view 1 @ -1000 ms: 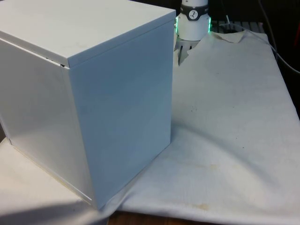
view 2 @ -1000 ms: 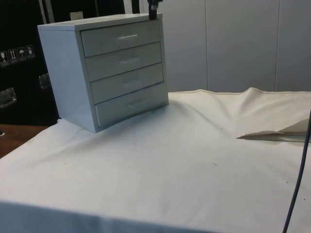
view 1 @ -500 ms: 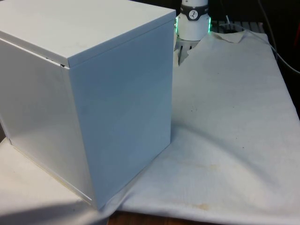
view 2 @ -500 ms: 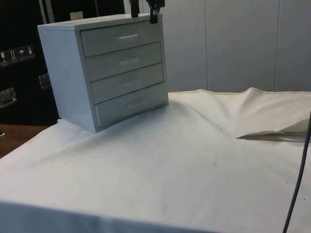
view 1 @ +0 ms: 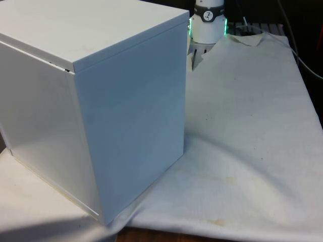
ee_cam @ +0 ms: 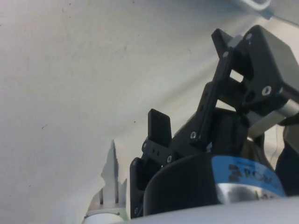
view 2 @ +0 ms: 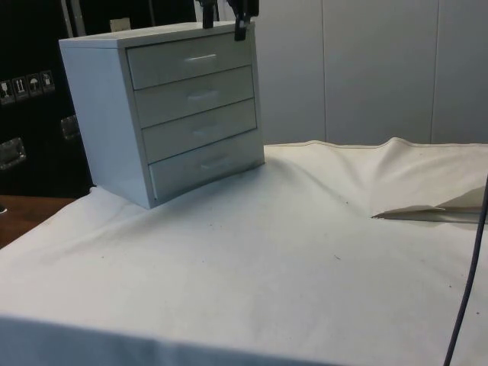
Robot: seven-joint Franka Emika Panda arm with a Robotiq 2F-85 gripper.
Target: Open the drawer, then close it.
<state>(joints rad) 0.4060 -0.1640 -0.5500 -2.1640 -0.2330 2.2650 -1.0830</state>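
Note:
A white chest of drawers (view 2: 164, 114) stands at the back left of the side view, and all its drawers sit flush. The top drawer (view 2: 191, 61) carries a small pale handle (view 2: 200, 57). In the front view the chest (view 1: 101, 101) shows its plain back and side. My gripper (view 2: 223, 17) hangs just above the chest's top front edge, open, with nothing between its black fingers (view 2: 241, 23). In the wrist view the gripper (ee_cam: 189, 84) is spread wide over the white cloth (ee_cam: 93, 70).
The white cloth (view 2: 290, 252) covers the table, with a raised fold (view 2: 415, 210) at the side view's right. A black cable (view 2: 469, 282) hangs along that edge. Dark cabinets (view 2: 30, 99) stand behind the chest.
The gripper has come lower into the side view; a second finger now shows beside the first. The chest and drawers have not moved.

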